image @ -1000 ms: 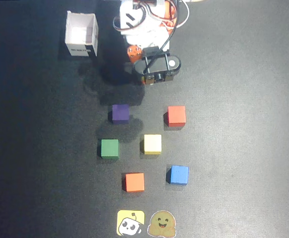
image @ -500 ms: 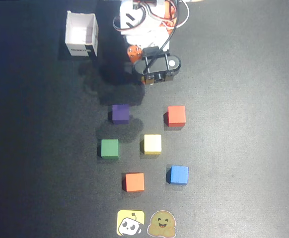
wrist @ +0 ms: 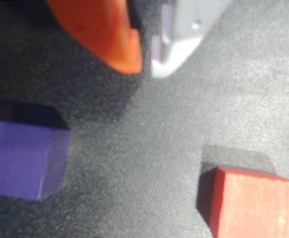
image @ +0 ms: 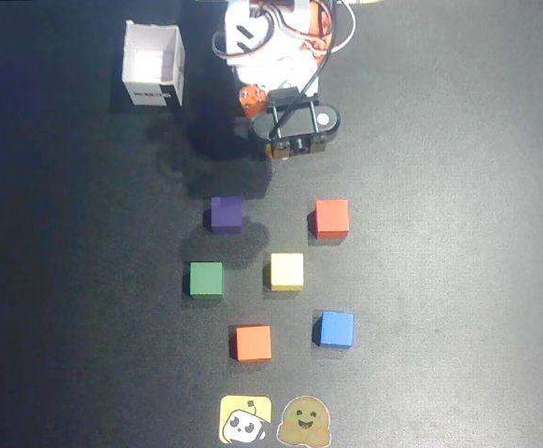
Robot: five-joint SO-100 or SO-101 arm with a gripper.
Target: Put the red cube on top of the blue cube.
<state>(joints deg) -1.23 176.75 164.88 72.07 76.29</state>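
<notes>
The red cube sits on the black mat at the upper right of the cube group. In the wrist view it lies at the bottom right. The blue cube sits at the lower right, below the red one, and is out of the wrist view. My gripper hangs near the arm's base, above the cubes and apart from all of them. In the wrist view the gripper shows an orange finger and a white finger almost together, with nothing between them.
A dark purple cube, a yellow cube, a green cube and a more orange cube lie on the mat. A white open box stands at the upper left. Two stickers lie at the front edge.
</notes>
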